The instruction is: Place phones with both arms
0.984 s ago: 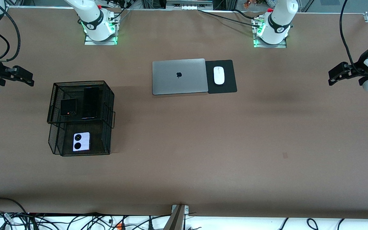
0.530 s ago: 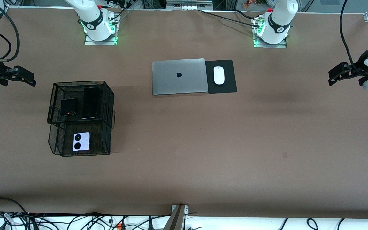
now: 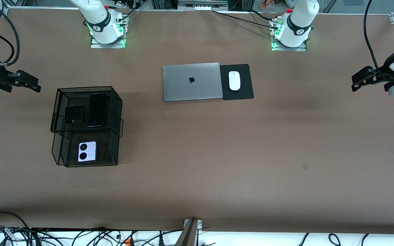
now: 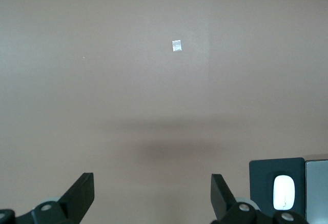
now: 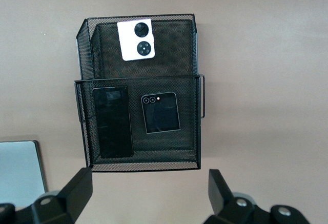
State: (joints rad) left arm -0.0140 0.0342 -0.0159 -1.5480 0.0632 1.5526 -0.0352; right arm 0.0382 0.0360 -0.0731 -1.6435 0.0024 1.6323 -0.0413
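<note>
A black two-tier mesh rack (image 3: pixel 120 112) stands toward the right arm's end of the table. On its upper tier lie the black flip phone (image 3: pixel 73 114) and, beside it, the long black slab phone (image 3: pixel 97 110). The lilac-white phone with two black circles (image 3: pixel 87 151) lies on the lower tier, nearer the front camera. The right wrist view shows the rack (image 5: pixel 197 55), the flip phone (image 5: pixel 161 112), the slab phone (image 5: pixel 112 121) and the lilac-white phone (image 5: pixel 136 39). My right gripper (image 5: pixel 148 193) is open and empty, raised beside the rack (image 3: pixel 29 83). My left gripper (image 4: pixel 152 196) is open and empty over bare table at its own end (image 3: pixel 363 78).
A shut silver laptop (image 3: pixel 192 81) lies mid-table near the bases, with a white mouse (image 3: pixel 234 80) on a black pad (image 3: pixel 245 92) beside it. The mouse also shows in the left wrist view (image 4: pixel 282 192). A small tape mark (image 3: pixel 305 166) is on the table.
My right gripper has drifted slightly toward the rack. The left arm and the phones have not moved.
</note>
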